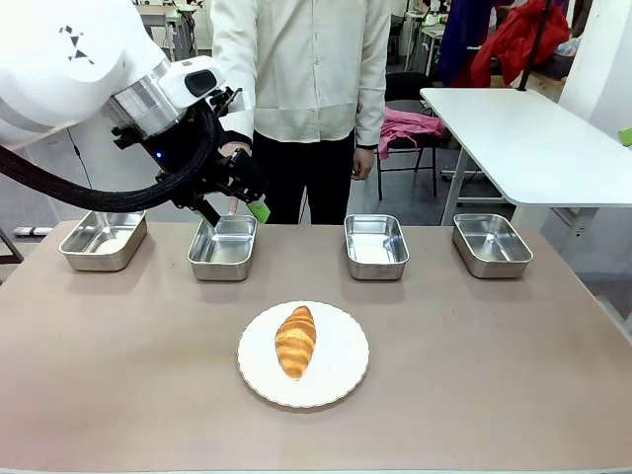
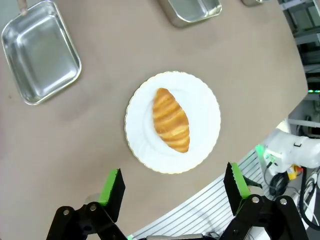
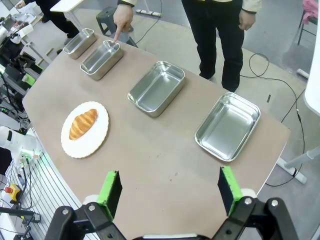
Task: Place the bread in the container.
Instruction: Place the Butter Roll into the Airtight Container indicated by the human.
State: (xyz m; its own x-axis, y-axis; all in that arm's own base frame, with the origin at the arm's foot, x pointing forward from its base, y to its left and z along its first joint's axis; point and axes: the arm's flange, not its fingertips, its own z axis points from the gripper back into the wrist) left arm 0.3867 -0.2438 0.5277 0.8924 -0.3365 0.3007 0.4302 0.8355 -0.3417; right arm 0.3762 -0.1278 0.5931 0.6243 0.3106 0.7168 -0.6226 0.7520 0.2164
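The bread, a golden-brown croissant (image 1: pixel 295 341) (image 2: pixel 171 120) (image 3: pixel 83 123), lies on a round white scalloped plate (image 1: pixel 342 371) in the table's near middle. Four steel trays stand in a row at the far side. A person's finger (image 3: pixel 116 36) touches the rim of the second tray from the left (image 1: pixel 223 247) (image 2: pixel 40 50) (image 3: pixel 101 60). My left gripper (image 1: pixel 234 207) (image 2: pixel 173 187) hangs open in the air over that tray's near edge, holding nothing. My right gripper (image 3: pixel 169 186) is open and empty, high above the table's right end.
The other trays sit at the far left (image 1: pixel 103 240), right of centre (image 1: pixel 376 246) and far right (image 1: pixel 492 244). The person stands behind the table's far edge (image 1: pixel 296 225). A white side table (image 1: pixel 533 138) stands at the back right.
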